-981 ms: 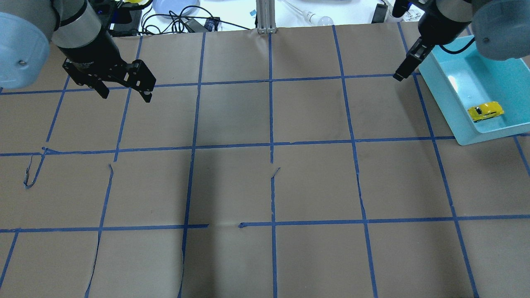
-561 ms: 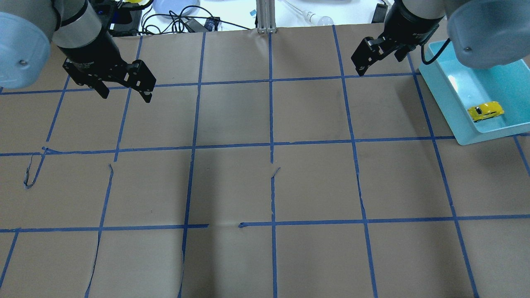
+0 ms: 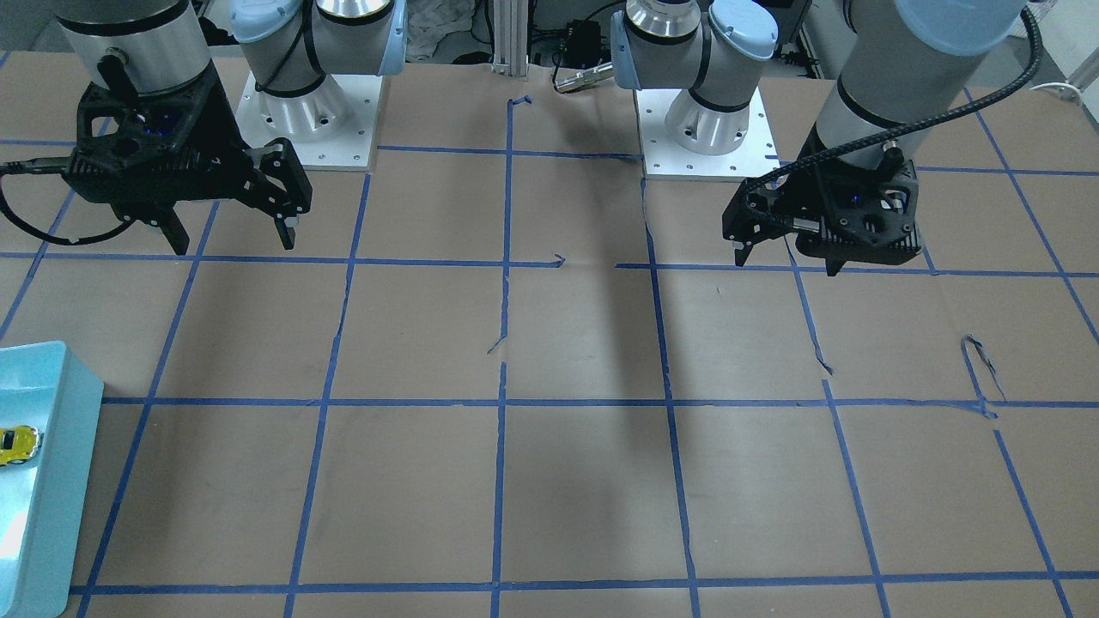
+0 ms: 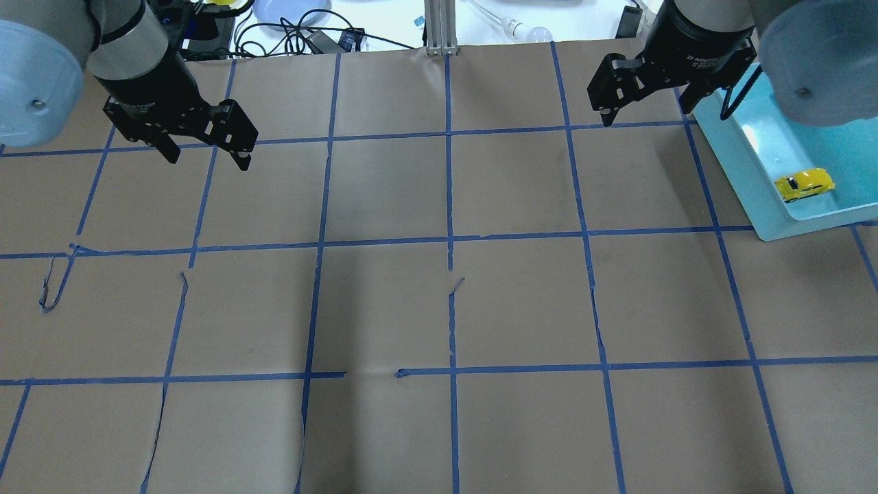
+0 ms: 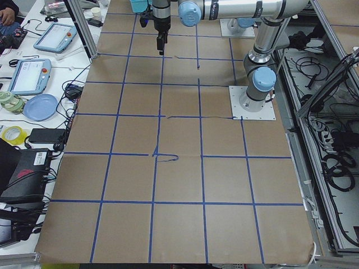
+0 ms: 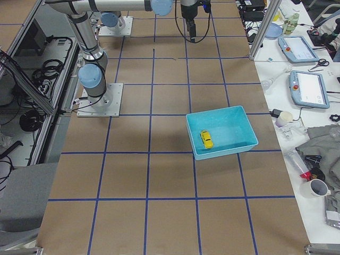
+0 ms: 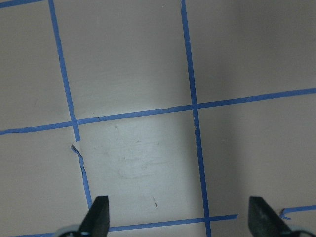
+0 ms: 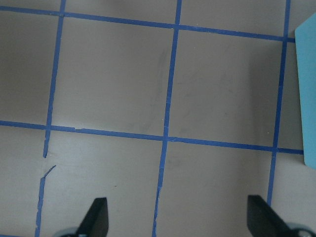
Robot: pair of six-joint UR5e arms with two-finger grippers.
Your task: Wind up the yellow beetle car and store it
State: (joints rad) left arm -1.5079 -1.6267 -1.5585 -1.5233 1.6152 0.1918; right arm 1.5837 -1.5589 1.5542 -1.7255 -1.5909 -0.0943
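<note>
The yellow beetle car [image 4: 804, 185] lies inside a light blue bin [image 4: 737, 178] at the table's right side. The car [image 3: 15, 444] and the bin [image 3: 51, 481] also show in the front-facing view. In the exterior right view the car [image 6: 206, 139] sits near the bin's near left corner. My right gripper [image 4: 647, 113] is open and empty, above the paper just left of the bin's far corner; it also shows in the front-facing view [image 3: 233, 245]. My left gripper [image 4: 207, 159] is open and empty at the far left, well away from the car; it also shows in the front-facing view [image 3: 786, 262].
Brown paper with a blue tape grid [image 4: 449, 240] covers the table, with some torn tape ends. Cables and a plate [image 4: 302, 17] lie beyond the far edge. The two arm bases [image 3: 704, 129] stand at the robot's side. Both wrist views show paper and tape, and the right one also the bin's edge.
My right gripper has moved left, away from the bin's edge, and has turned so both fingers show spread. The car and my left arm have not moved.
</note>
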